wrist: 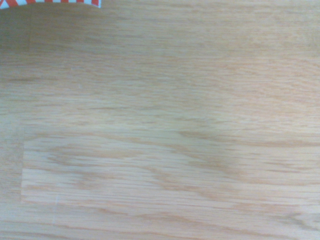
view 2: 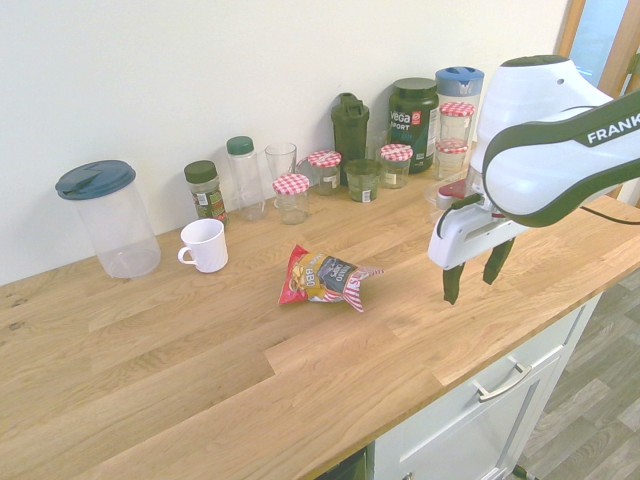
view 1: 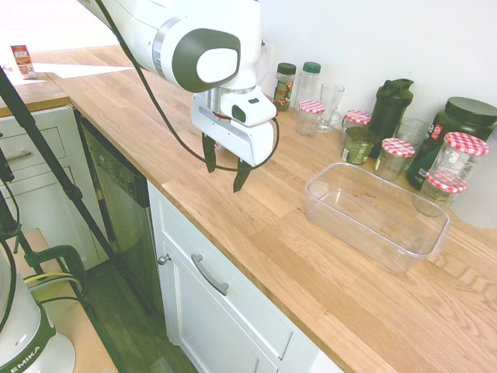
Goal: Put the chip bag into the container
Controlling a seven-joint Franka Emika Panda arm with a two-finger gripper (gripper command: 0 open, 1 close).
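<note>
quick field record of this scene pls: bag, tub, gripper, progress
bag: crumpled red-and-white striped foil chip bag, lying on the wooden counter, not held
tub: large clear rectangular plastic container, nothing in it
gripper: white two-finger gripper, fingers open, above the counter, apart from the bag
wrist view: mostly bare wood, a striped sliver at one edge
progress: bag not yet grasped

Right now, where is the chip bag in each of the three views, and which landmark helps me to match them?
First exterior view: not visible; the arm hides that part of the counter.
Second exterior view: the chip bag lies on the counter, centre of the picture, beside the open gripper.
Wrist view: only its striped edge shows at a corner.
Shared landmark: the dark shaker bottle by the wall.
</note>
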